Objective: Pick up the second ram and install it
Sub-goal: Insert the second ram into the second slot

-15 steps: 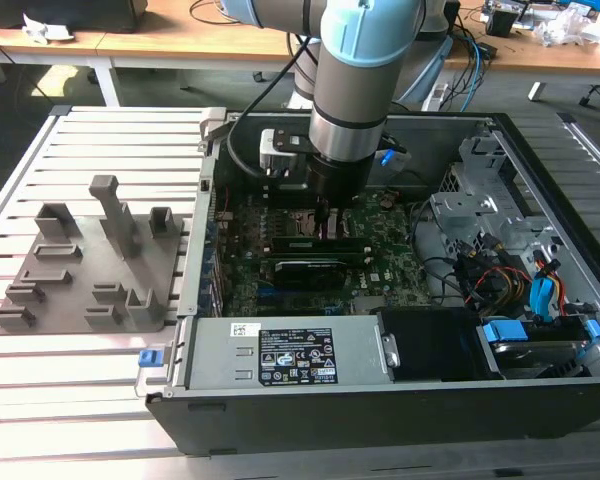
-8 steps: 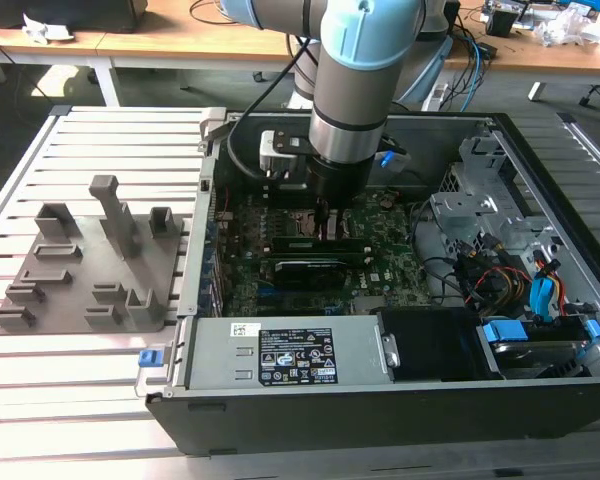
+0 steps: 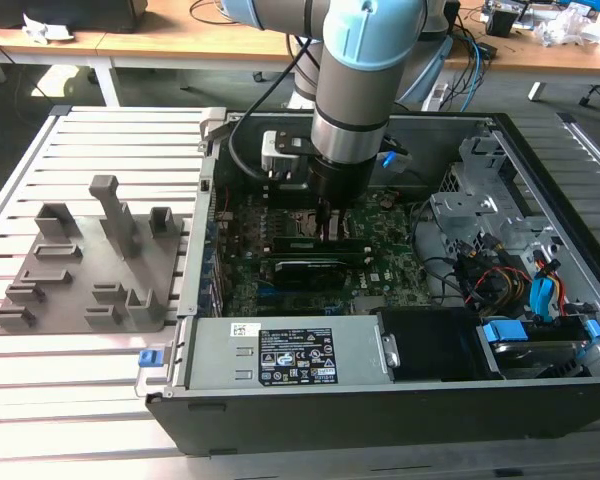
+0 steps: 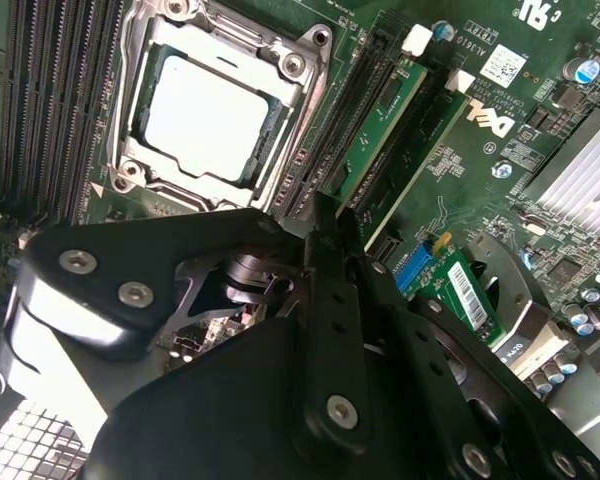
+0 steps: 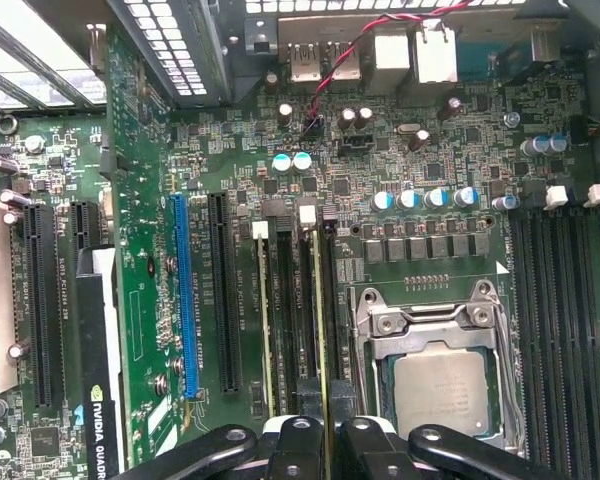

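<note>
Setting: open desktop computer case point(image 3: 540, 180) lying on its side on a slatted metal table point(image 3: 90, 420), seen in the exterior view.
Arm: grey and pale blue robot arm point(image 3: 365, 70) reaching straight down into the case, over the middle of the green motherboard point(image 3: 380, 270).
Gripper: black two-fingered gripper point(image 3: 329, 228), low over the memory slots just beside the processor socket point(image 5: 435, 350). In both wrist views its fingers point(image 5: 360, 440) stand close together, with a thin green edge between them.
Grip: fingers nearly closed around the top edge of the second ram point(image 5: 325, 330); the exact contact is hidden by the finger bodies.
Second ram: long thin green stick standing on its edge in a slot next to the socket, running away from the gripper toward white slot clips point(image 5: 307, 213). Whether it is fully pressed home cannot be told.
Neighbouring stick: in the second wrist view, another green memory stick point(image 4: 385, 120) sits in a slot just beside it, parallel to it.
Socket: metal frame holding a silver-topped processor point(image 4: 205, 118), with empty black memory slots point(image 5: 560, 320) on its far side.
Other slots: blue expansion slot point(image 5: 183, 300) and black expansion slots point(image 5: 223, 290) lie beside the memory slots, away from the socket.
Fixture: grey plastic fixture block point(image 3: 90, 270) on the table at the exterior view's left, close beside the case.
Power supply: silver box with a label point(image 3: 290, 355) along the near wall of the case.
</note>
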`<move>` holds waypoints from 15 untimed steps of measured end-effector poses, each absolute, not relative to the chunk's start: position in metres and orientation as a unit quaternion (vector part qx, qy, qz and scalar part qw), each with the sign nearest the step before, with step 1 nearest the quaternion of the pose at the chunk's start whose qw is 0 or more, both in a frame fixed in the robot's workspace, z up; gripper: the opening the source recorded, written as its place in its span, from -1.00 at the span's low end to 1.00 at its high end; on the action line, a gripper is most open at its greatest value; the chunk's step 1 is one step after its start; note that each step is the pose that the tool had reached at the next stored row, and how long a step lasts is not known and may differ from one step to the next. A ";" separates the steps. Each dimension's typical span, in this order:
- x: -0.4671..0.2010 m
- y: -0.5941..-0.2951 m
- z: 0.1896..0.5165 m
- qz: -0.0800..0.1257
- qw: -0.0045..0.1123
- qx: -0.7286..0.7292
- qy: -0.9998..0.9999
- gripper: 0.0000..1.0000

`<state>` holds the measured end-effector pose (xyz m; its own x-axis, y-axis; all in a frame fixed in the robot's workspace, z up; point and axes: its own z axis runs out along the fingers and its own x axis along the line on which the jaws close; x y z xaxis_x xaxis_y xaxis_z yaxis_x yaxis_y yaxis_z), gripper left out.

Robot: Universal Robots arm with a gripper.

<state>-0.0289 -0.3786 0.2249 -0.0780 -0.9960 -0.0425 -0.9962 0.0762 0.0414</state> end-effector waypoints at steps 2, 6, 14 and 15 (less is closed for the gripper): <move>-0.029 -0.379 0.225 0.029 0.001 -0.680 0.733 -0.72; -0.029 -0.379 0.225 0.029 0.001 -0.682 0.731 -0.72; -0.029 -0.379 0.220 0.029 0.001 -0.687 0.726 -0.72; -0.029 -0.379 0.220 0.029 0.001 -0.687 0.726 -0.72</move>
